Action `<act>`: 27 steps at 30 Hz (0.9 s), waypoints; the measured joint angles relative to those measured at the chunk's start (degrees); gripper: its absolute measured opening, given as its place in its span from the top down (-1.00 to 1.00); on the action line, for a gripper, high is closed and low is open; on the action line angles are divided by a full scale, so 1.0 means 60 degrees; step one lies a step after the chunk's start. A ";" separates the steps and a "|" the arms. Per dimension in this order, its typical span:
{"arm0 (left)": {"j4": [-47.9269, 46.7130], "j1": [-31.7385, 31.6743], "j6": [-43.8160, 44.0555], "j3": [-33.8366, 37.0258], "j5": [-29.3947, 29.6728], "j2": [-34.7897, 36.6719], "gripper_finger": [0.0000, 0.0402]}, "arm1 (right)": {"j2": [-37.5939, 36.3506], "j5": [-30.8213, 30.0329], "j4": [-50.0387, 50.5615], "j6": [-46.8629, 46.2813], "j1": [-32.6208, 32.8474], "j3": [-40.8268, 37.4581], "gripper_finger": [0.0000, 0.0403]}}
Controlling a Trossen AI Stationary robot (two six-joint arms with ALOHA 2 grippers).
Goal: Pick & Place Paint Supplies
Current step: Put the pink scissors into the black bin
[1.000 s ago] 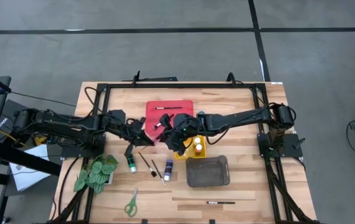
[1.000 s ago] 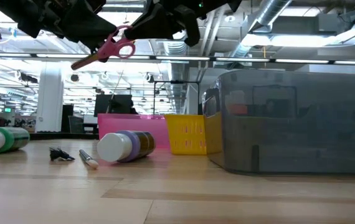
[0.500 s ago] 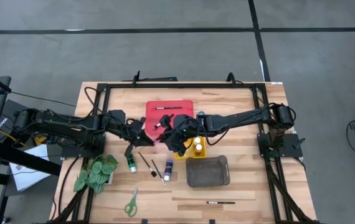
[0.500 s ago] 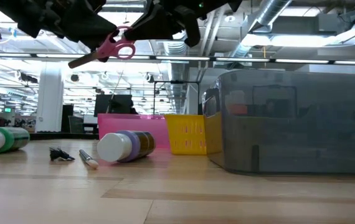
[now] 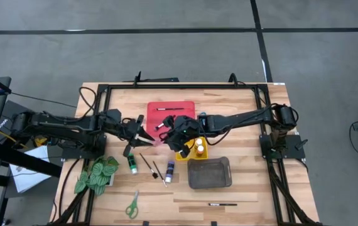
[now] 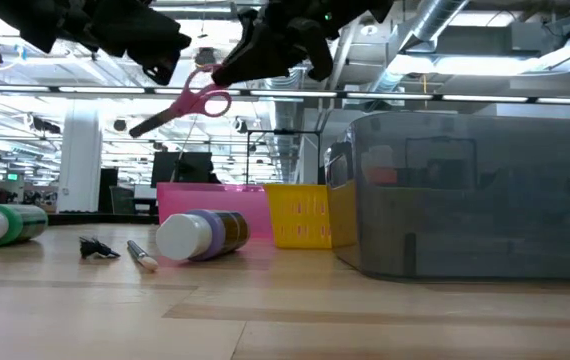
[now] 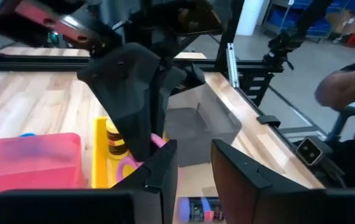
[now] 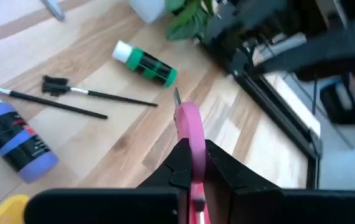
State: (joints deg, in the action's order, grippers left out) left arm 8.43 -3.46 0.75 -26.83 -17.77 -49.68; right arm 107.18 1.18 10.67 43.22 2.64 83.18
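Observation:
Pink-handled scissors (image 6: 187, 103) hang in the air over the table's middle, with my right gripper (image 8: 196, 157) shut on them. My left gripper (image 7: 193, 163) stands open just to their left (image 5: 142, 134), nothing between its fingers. On the table below lie a green bottle (image 5: 132, 167), two thin paintbrushes (image 5: 149, 166) and a purple bottle (image 5: 169, 171), each on its side. Green scissors (image 5: 132, 205) lie near the front edge, and another brush (image 5: 223, 204) lies at the front right. My right gripper pinches the scissors' pink handle (image 8: 190, 127) between its two fingers. The fingers come from the table's right, slanting down. The scissors stick out ahead of the fingers, with the blades (image 6: 150, 122) slanting down toward the table's left. They hang clear of the table.
A red tray (image 5: 182, 122) holding two brushes (image 5: 169, 109) sits behind the grippers. A yellow tray (image 5: 185, 156) with yellow bottles (image 5: 199, 147) and a grey tray (image 5: 209, 172) sit right of centre. A green leafy plant (image 5: 97, 174) lies at the left front.
My left gripper has opened, let go of the scissors' blade end and moved up a little. The scissors have stayed in my right gripper, which has rolled a little; their blades now slant lower.

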 joint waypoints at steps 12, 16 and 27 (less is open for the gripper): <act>-0.1093 0.0004 -0.0408 0.0000 0.1790 0.0972 0.53 | 0.0004 -0.0242 0.0816 -0.2873 -0.0074 0.0004 0.93; -0.0633 0.0004 -0.0898 0.0000 0.2737 0.1051 0.53 | 0.0004 -0.0264 0.0996 -0.3755 -0.0004 0.0004 0.93; 0.2016 -0.0036 -0.3109 0.0000 0.4457 0.1062 0.53 | -0.1668 -0.1917 0.0873 -0.4966 0.0127 -0.0725 0.93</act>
State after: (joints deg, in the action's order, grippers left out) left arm 20.53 -3.68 -17.90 -26.83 8.97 -43.31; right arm 97.17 -10.33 15.90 13.43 3.40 78.83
